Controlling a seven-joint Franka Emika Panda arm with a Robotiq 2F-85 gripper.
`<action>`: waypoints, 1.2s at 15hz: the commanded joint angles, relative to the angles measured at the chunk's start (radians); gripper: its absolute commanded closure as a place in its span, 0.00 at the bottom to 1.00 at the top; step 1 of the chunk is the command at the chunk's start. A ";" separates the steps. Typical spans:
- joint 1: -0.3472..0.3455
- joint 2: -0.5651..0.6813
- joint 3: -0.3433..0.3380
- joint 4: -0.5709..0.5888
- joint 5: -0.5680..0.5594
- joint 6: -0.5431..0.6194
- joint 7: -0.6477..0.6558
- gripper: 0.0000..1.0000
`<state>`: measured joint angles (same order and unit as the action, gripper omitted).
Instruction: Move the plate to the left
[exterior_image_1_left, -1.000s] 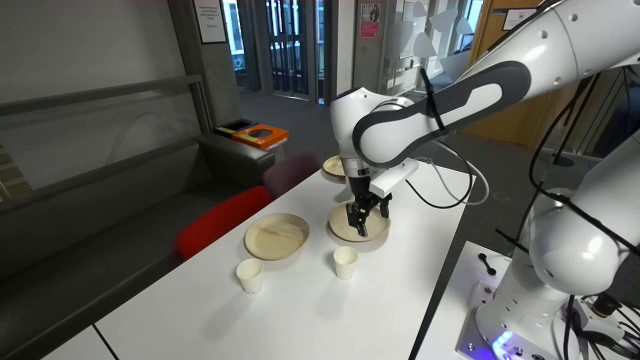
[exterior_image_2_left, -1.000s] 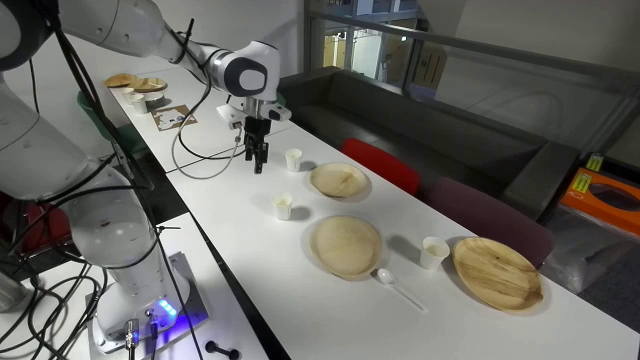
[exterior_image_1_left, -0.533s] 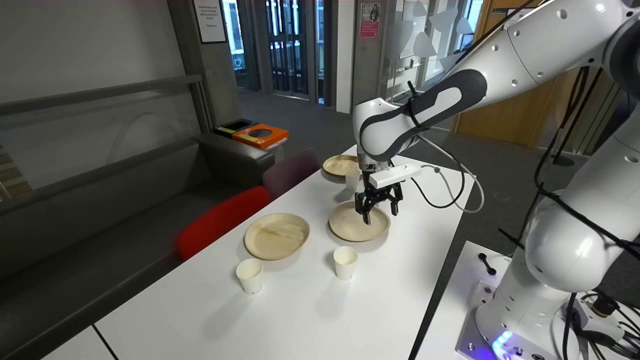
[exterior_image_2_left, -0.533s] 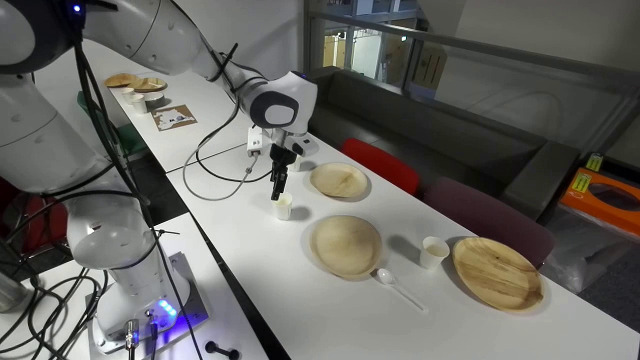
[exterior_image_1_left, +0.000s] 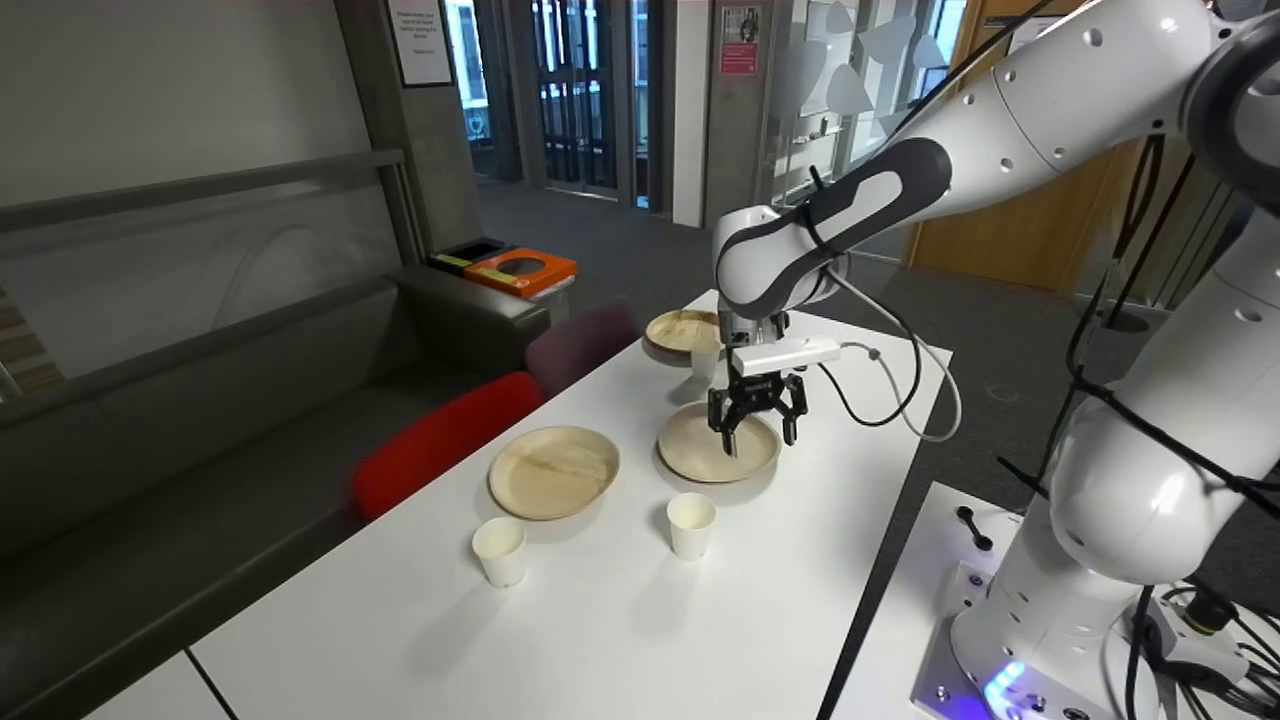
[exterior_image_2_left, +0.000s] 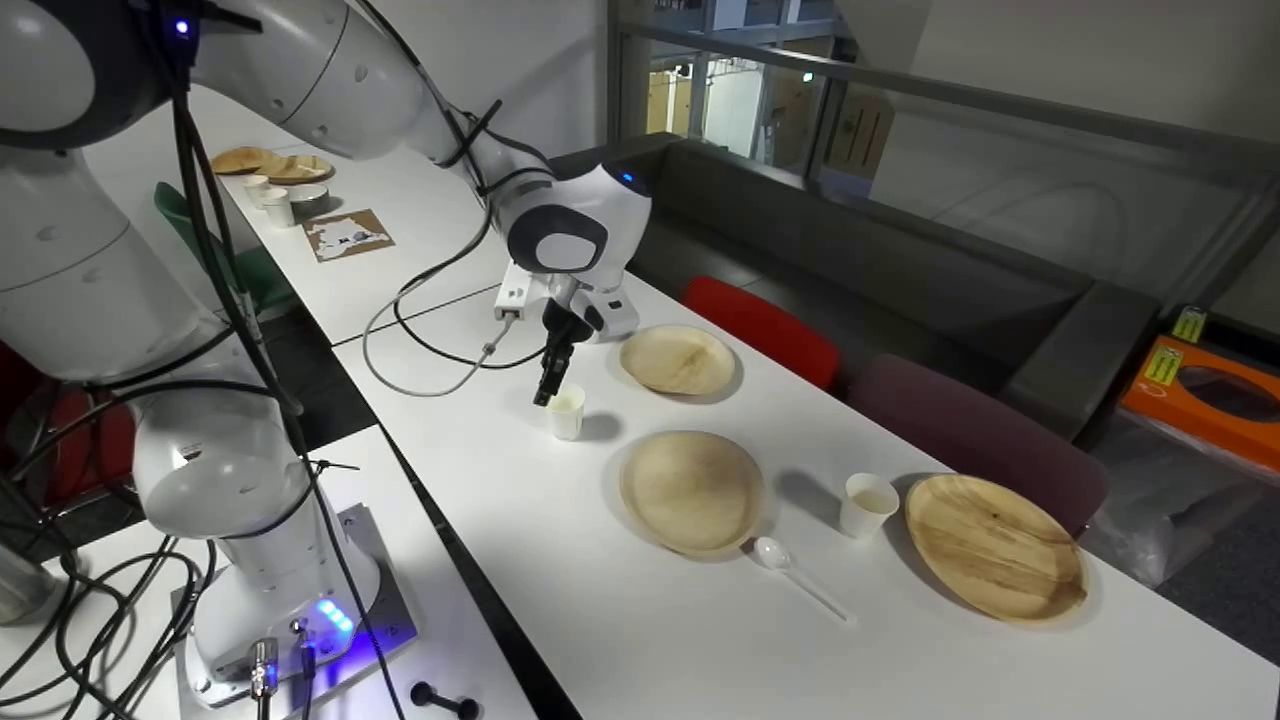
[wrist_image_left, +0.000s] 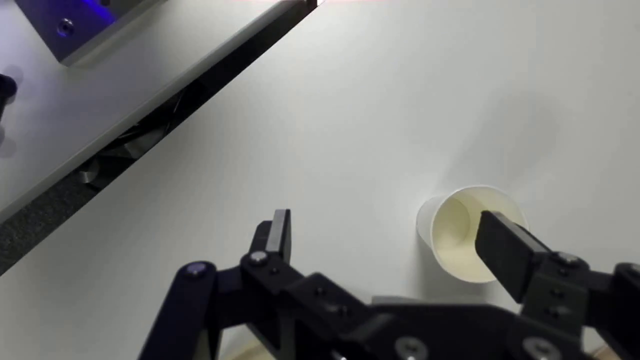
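Two round beige plates lie flat near the middle of the white table. One plate is the wide, shallow one beside the red chair, in both exterior views (exterior_image_1_left: 555, 472) (exterior_image_2_left: 677, 360). A similar beige dish (exterior_image_2_left: 690, 490) lies nearer the robot (exterior_image_1_left: 700, 462). I cannot tell for sure which is the task's plate. My gripper (exterior_image_1_left: 757, 442) is open and empty above the table, apart from both. In an exterior view its fingertips (exterior_image_2_left: 543, 400) appear beside a white cup. In the wrist view one finger of the gripper (wrist_image_left: 385, 217) overlaps that cup's opening; contact is unclear.
That white cup (exterior_image_1_left: 690, 525) (exterior_image_2_left: 567, 418) (wrist_image_left: 455, 230) stands upright close to the gripper. Another cup (exterior_image_1_left: 500, 552) stands by the shallow plate. A third cup (exterior_image_2_left: 868, 505), a white spoon (exterior_image_2_left: 800, 580) and a wood-grained plate (exterior_image_2_left: 995, 548) lie farther along the table.
My gripper has moved along the table towards the beige dish nearer the robot and come lower, close to the white cup. It has dipped slightly in the last half second. The plates and cups have not moved.
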<state>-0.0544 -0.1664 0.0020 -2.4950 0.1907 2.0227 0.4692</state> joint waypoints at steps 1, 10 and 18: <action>0.008 -0.031 0.021 -0.040 0.018 0.160 0.092 0.00; -0.020 0.227 -0.054 -0.015 0.279 0.619 0.172 0.00; -0.073 0.412 -0.097 0.005 0.551 0.901 0.238 0.00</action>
<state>-0.1080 0.2317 -0.0933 -2.5000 0.6729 2.8780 0.6693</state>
